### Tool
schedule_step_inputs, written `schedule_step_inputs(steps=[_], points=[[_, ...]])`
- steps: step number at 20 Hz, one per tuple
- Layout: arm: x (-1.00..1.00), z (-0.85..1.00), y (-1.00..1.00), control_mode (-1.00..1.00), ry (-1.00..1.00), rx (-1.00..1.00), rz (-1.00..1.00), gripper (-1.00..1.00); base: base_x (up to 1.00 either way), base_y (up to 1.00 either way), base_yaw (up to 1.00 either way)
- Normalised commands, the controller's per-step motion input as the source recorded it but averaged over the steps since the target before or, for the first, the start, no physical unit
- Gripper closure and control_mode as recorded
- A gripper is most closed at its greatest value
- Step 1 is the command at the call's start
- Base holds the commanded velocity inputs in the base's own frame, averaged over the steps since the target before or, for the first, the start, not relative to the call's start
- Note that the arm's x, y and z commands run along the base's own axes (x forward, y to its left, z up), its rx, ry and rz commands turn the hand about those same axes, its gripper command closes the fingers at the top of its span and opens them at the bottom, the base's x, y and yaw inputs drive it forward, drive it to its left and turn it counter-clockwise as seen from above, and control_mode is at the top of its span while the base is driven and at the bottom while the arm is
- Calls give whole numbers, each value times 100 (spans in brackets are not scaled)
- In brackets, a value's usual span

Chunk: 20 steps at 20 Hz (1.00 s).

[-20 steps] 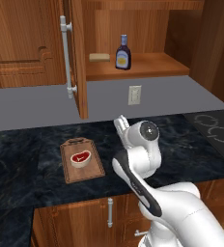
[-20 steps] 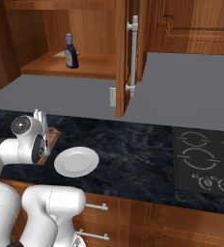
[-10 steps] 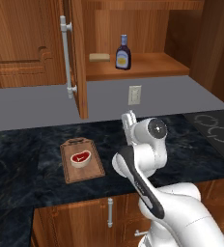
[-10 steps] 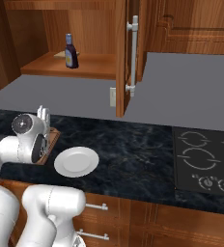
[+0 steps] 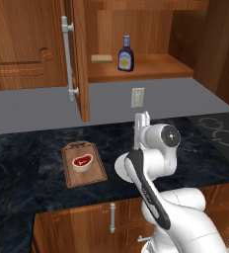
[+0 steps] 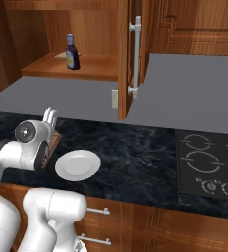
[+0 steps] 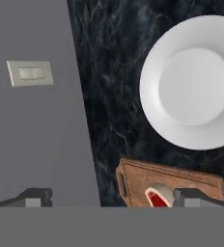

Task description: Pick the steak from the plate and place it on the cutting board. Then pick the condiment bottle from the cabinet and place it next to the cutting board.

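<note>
Steak point(image 5: 82, 161) is seen lying on the board point(image 5: 83, 165), with the plate point(image 6: 77, 165) bare beside it on the counter point(image 6: 135, 147). Gripper point(image 5: 142, 120) is held wide open and grasps nothing, while the bottle point(image 5: 126, 54) is left standing on the cabinet point(image 5: 141, 69) shelf.

Plate point(image 5: 120, 168) mostly behind arm in left view; cutting board point(image 6: 52, 142) mostly hidden; steak point(image 7: 160, 195) cut off.

The steak point(image 5: 82, 162) lies on the cutting board point(image 5: 83, 164); the plate point(image 6: 77, 165) sits at its three o'clock, the condiment bottle point(image 5: 126, 54) in the cabinet point(image 5: 136, 69) at one o'clock.
</note>
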Motion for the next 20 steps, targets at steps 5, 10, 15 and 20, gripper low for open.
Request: schedule_step_inputs(steps=[5, 10, 15, 20], points=[[-3, 23, -17, -100, -2, 21, -14, -100, 0, 0, 0], [-2, 25, -18, -100, -1, 22, -15, -100, 0, 0, 0], [-3, 24, -15, -100, 0, 22, -15, -100, 0, 0, 0], [-8, 19, -12, -100, 0, 23, -14, -100, 0, 0, 0]])
